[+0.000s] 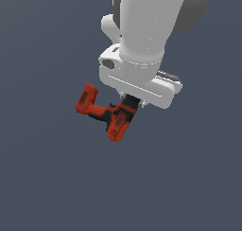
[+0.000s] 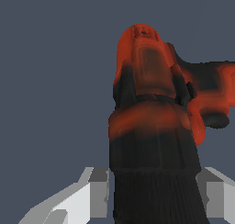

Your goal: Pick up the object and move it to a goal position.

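Observation:
The object, a small red-orange power drill (image 1: 108, 113) with black patches, hangs under the white robot hand in the exterior view. Its blocky base points toward the exterior view's left. My gripper (image 1: 130, 102) is shut on the drill's black front end, just below the hand. In the wrist view the drill (image 2: 153, 113) fills the middle of the picture, its black ribbed end sitting between my two grey fingers (image 2: 98, 191). No goal marker shows in either view.
A plain dark grey-blue surface (image 1: 47, 178) lies all around and below the drill. The white arm (image 1: 146, 22) rises above the hand at the top of the exterior view.

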`<state>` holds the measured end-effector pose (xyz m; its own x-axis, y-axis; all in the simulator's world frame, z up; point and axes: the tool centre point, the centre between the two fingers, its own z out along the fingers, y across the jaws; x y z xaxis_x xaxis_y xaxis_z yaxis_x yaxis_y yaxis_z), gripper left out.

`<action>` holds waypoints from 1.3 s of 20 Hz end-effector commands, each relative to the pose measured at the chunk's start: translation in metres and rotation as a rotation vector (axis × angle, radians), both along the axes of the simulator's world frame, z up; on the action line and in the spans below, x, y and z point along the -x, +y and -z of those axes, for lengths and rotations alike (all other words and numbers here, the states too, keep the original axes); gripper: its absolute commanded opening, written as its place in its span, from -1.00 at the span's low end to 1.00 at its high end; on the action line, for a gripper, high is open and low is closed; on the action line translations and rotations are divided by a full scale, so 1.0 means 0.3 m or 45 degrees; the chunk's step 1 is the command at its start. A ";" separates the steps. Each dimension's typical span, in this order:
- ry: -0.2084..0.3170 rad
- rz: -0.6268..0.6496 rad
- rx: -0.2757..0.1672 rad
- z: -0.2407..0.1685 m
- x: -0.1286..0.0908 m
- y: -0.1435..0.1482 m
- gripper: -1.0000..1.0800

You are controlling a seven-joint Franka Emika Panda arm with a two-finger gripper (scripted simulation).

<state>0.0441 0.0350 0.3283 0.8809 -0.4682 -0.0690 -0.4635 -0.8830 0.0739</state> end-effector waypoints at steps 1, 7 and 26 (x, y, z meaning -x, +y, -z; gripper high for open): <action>-0.009 0.000 0.000 -0.051 -0.021 -0.007 -1.00; -0.009 0.000 0.000 -0.103 -0.050 -0.017 -1.00; 0.002 -0.001 0.000 -0.149 -0.079 -0.022 -1.00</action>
